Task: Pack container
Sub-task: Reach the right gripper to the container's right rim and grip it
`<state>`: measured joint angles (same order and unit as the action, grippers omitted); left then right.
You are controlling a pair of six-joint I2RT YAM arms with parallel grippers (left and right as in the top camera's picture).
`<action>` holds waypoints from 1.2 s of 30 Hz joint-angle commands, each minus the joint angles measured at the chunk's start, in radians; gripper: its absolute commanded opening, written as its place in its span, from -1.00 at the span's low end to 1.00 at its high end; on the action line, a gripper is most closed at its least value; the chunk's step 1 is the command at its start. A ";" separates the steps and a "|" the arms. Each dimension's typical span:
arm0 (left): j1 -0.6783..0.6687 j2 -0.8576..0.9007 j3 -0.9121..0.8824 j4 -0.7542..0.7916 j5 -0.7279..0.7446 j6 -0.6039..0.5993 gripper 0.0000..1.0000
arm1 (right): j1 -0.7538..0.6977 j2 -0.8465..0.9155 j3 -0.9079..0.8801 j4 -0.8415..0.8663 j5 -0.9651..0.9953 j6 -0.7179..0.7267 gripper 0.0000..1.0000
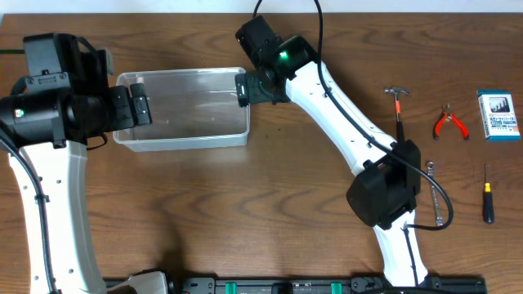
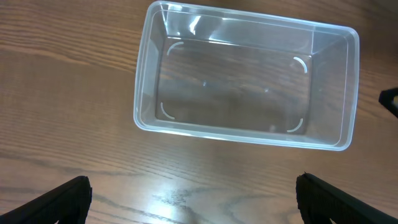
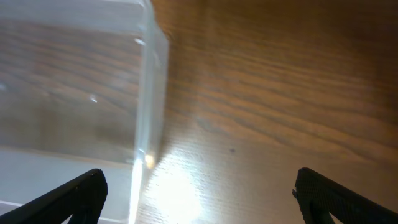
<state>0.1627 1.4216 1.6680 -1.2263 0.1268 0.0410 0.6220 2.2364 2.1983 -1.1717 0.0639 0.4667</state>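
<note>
Clear container empty, packing not begun; left gripper and right gripper spread. Next I should fetch the hammer.

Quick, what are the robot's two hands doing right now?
Left hand: open, holding nothing.
Right hand: open, holding nothing, by the container wall.

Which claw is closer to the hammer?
Right. The right gripper is at the container's end facing the hammer; the left gripper is at its opposite end, farther off.
</note>
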 commanded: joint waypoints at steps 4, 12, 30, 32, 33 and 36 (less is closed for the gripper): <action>0.005 0.003 0.018 -0.004 -0.008 -0.012 0.96 | 0.047 0.014 0.019 0.003 0.047 0.088 0.98; 0.005 0.003 0.018 -0.017 -0.008 -0.012 0.96 | 0.055 0.051 0.019 0.000 0.085 0.225 0.98; 0.005 0.003 0.018 -0.048 -0.008 -0.012 0.96 | 0.027 0.139 0.019 0.048 0.056 0.230 0.98; 0.005 0.003 0.018 -0.050 -0.008 -0.012 0.96 | 0.026 0.139 0.019 0.061 0.056 0.218 0.99; 0.005 0.003 0.018 -0.050 -0.008 -0.012 0.96 | 0.026 0.139 0.019 0.061 0.056 0.216 0.99; 0.005 0.003 0.018 -0.053 -0.008 -0.012 0.96 | 0.026 0.140 0.019 0.061 0.060 0.212 0.92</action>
<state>0.1627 1.4216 1.6680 -1.2758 0.1268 0.0402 0.6556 2.3657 2.1986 -1.1107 0.1120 0.6857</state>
